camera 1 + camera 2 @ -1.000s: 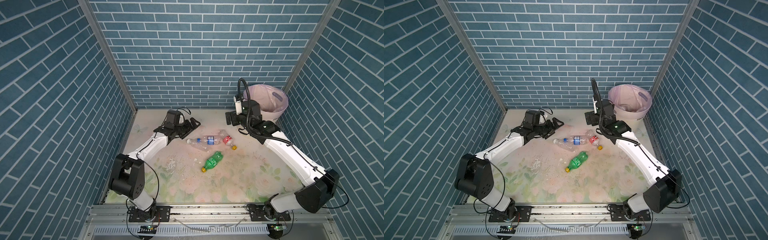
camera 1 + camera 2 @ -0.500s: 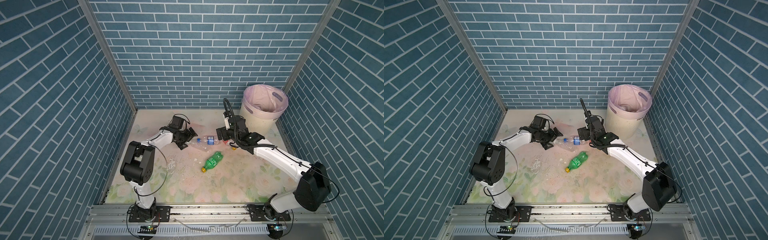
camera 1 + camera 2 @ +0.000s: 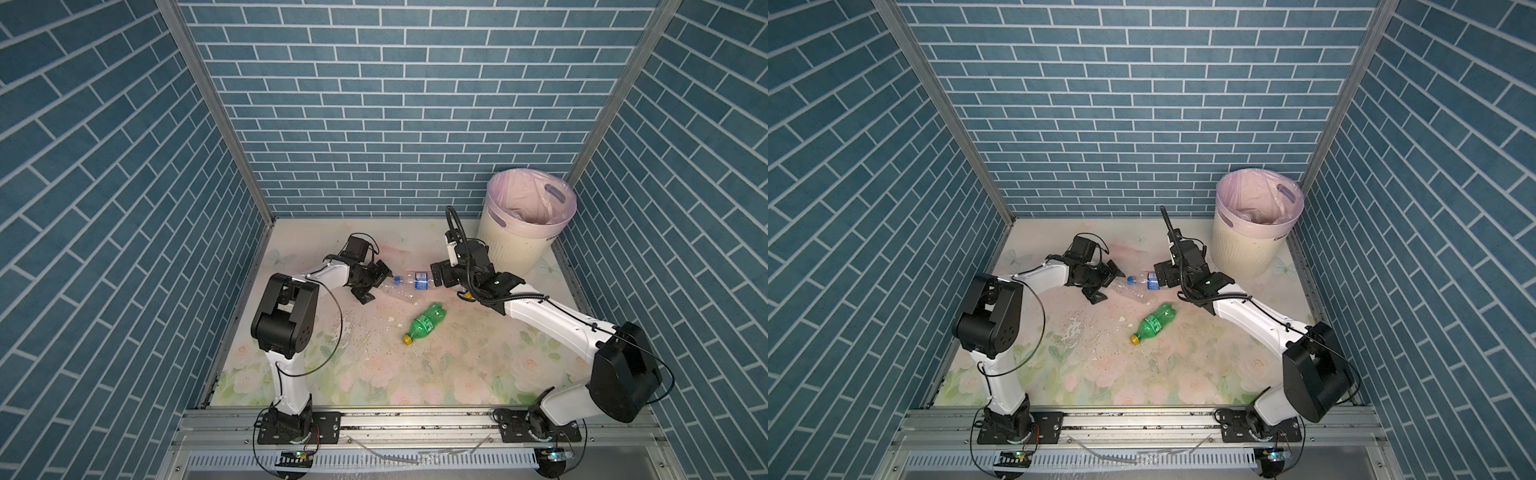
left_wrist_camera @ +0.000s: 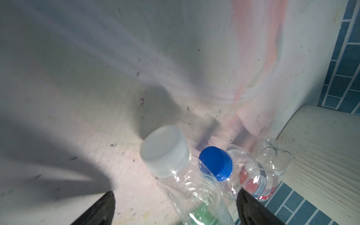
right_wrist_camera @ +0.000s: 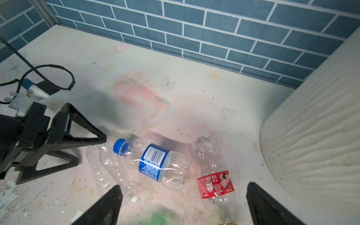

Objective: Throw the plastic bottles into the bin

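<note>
four bottles are lying loose on the counter (image 3: 457,365); none is being held. three are clustering mid-counter: a clear bottle (image 4: 165,152) with a whitish cap, a blue-label bottle (image 5: 155,163) resting against it, and a red-label bottle (image 5: 214,183) just beside that, nearest the bin (image 3: 515,249). a green bottle (image 3: 428,322) with a yellow cap is lying apart, toward the front. the bin is standing in the back right corner, its bag liner (image 3: 532,199) folding over the rim.

left fingers (image 4: 97,210) are standing wide apart, gripping nothing, with the clear bottle's shoulder lying between them. probable reason: lining up on the stiffer neck end, since the body is looking crumpled.

right fingers (image 5: 105,206) are gaping wide too, empty, hanging well above the blue-label and red-label bottles. which one is being targeted cannot be told.

pose: the left arm (image 3: 328,274) is folding sharply at the elbow and reaching low along the counter. the right arm (image 3: 548,311) is stretching long from its base, wrist dipping, facing the left fingers across the cluster. judgement: both are pointing at one pile, so crowding is a risk.
</note>
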`<action>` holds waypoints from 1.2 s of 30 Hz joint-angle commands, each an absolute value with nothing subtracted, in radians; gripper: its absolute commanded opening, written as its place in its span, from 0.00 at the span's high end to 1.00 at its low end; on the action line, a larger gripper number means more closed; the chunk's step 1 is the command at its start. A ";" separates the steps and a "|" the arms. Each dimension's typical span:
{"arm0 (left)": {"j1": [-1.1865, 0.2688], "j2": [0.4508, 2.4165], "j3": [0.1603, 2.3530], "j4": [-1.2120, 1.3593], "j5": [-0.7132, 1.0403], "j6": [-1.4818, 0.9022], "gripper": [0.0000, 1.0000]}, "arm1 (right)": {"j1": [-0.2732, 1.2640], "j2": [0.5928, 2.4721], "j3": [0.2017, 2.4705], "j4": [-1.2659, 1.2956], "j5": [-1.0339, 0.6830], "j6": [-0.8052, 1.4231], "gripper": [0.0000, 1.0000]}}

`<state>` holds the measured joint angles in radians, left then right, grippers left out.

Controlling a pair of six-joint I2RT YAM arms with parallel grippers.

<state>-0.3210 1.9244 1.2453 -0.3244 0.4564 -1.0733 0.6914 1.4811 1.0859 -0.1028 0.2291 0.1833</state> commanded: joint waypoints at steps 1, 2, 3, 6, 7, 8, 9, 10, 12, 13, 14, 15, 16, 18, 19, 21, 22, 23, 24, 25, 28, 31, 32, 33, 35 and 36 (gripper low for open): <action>-0.316 1.951 1.271 -0.317 0.456 -1.079 0.05 | 0.707 1.515 1.078 -0.072 0.215 0.174 0.01; -0.316 1.955 1.275 -0.319 0.454 -1.077 0.06 | 0.710 1.521 1.080 -0.067 0.212 0.172 0.01; -0.316 1.960 1.274 -0.312 0.455 -1.076 0.07 | 0.712 1.524 1.078 -0.059 0.211 0.173 0.01; -0.316 1.971 1.276 -0.304 0.460 -1.074 0.11 | 0.715 1.538 1.073 -0.031 0.206 0.179 0.01; -0.317 1.972 1.275 -0.304 0.460 -1.072 0.13 | 0.716 1.543 1.074 -0.025 0.205 0.181 0.01; -0.318 1.974 1.276 -0.300 0.463 -1.071 0.15 | 0.716 1.549 1.073 -0.022 0.205 0.182 0.01; -0.319 1.975 1.278 -0.296 0.465 -1.069 0.16 | 0.718 1.556 1.073 -0.017 0.205 0.184 0.01; -0.320 1.978 1.277 -0.294 0.466 -1.068 0.18 | 0.719 1.559 1.072 -0.015 0.205 0.184 0.01; -0.324 1.983 1.282 -0.293 0.468 -1.065 0.20 | 0.718 1.565 1.073 -0.009 0.204 0.186 0.01; -0.325 1.986 1.284 -0.293 0.470 -1.063 0.20 | 0.719 1.566 1.071 -0.007 0.204 0.186 0.01; -0.327 1.990 1.285 -0.293 0.474 -1.062 0.21 | 0.719 1.566 1.070 -0.005 0.205 0.184 0.01; -0.328 1.994 1.288 -0.295 0.477 -1.059 0.23 | 0.720 1.568 1.070 -0.002 0.205 0.183 0.02; -0.328 1.998 1.291 -0.300 0.476 -1.056 0.24 | 0.719 1.568 1.068 0.000 0.206 0.181 0.01; -0.331 2.004 1.293 -0.303 0.477 -1.052 0.27 | 0.720 1.570 1.065 0.000 0.207 0.179 0.02; -0.332 2.007 1.293 -0.302 0.479 -1.052 0.28 | 0.719 1.570 1.064 0.000 0.207 0.178 0.02; -0.335 2.014 1.295 -0.299 0.484 -1.048 0.33 | 0.720 1.566 1.058 0.003 0.210 0.178 0.02; -0.336 2.015 1.295 -0.298 0.488 -1.047 0.34 | 0.720 1.563 1.052 0.007 0.210 0.178 0.02; -0.336 2.016 1.293 -0.296 0.492 -1.046 0.37 | 0.719 1.558 1.043 0.011 0.213 0.178 0.02; -0.336 2.016 1.292 -0.293 0.494 -1.045 0.38 | 0.719 1.554 1.036 0.016 0.215 0.179 0.02; -0.336 2.016 1.291 -0.294 0.492 -1.045 0.40 | 0.719 1.547 1.030 0.016 0.217 0.178 0.02; -0.334 2.013 1.289 -0.296 0.486 -1.042 0.44 | 0.721 1.538 1.016 0.014 0.222 0.178 0.02; -0.330 2.010 1.290 -0.305 0.488 -1.042 0.49 | 0.720 1.528 1.010 0.007 0.220 0.178 0.02; -0.327 2.007 1.290 -0.305 0.489 -1.042 0.50 | 0.720 1.526 1.009 0.006 0.218 0.178 0.02; -0.324 2.005 1.288 -0.304 0.491 -1.041 0.52 | 0.719 1.522 1.008 0.004 0.215 0.178 0.02; -0.320 1.996 1.289 -0.305 0.494 -1.039 0.54 | 0.720 1.518 1.008 0.003 0.204 0.181 0.01; -0.316 1.991 1.286 -0.299 0.502 -1.038 0.55 | 0.721 1.516 1.008 0.001 0.198 0.184 0.01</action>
